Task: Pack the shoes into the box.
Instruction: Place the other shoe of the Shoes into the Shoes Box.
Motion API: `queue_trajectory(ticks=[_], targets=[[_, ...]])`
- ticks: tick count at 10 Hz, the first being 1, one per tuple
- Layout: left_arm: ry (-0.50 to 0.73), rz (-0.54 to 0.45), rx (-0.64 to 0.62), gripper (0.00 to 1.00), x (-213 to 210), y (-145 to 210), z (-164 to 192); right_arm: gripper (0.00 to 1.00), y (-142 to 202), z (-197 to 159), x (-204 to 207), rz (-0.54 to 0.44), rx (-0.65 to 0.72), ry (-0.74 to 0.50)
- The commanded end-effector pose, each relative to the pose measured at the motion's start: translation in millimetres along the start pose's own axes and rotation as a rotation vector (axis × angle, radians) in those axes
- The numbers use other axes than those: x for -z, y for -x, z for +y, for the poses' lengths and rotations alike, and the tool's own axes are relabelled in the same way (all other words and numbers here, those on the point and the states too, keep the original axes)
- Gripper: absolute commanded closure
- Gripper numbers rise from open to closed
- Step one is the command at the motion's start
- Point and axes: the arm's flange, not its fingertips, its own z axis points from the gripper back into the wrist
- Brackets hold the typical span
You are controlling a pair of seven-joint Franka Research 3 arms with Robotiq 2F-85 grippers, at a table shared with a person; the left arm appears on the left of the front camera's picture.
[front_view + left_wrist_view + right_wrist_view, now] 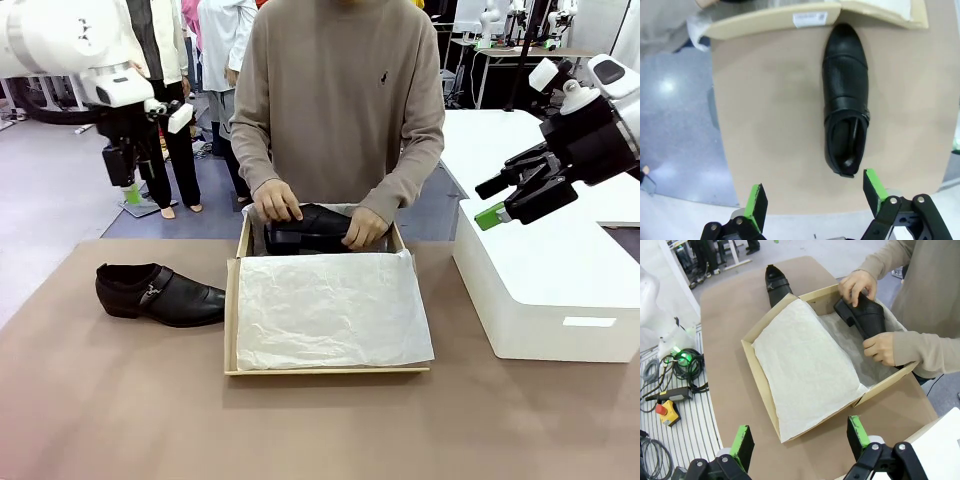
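Observation:
One black glossy shoe (pixel 160 294) lies on its own on the brown table, left of the box; the left wrist view looks down on this shoe (pixel 846 100). The person holds the other shoe (pixel 308 229) with both hands inside the far end of the tan cardboard box (pixel 232 320), which is lined with white tissue paper (pixel 330 310). My left gripper (pixel 128 185) hangs open high above the table's far left corner, empty. My right gripper (pixel 490 200) hovers open over the white plastic box, empty. In the right wrist view the held shoe (pixel 865 315) rests against the box (pixel 757 385) wall.
A large white plastic box (pixel 550 290) stands on the right side of the table. The person (pixel 340 100) stands at the far edge, arms reaching into the box. Cables and a yellow emergency-stop button (pixel 664 410) lie off the table's side. Bare table stretches along the front.

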Motion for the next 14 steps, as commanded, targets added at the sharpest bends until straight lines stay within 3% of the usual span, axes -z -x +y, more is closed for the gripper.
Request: queue_trajectory(ticks=[1,6,14], targets=[[-0.019,0.028,-0.034,0.00,19,6,-24,0.00,0,-2,2,-0.033,-0.023,-0.011],[0.010,0.048,-0.062,0.00,56,13,-32,0.00,0,-2,2,-0.033,-0.023,-0.011],[0.021,0.040,-0.049,0.00,53,8,-29,0.00,0,-2,2,-0.033,-0.023,-0.011]])
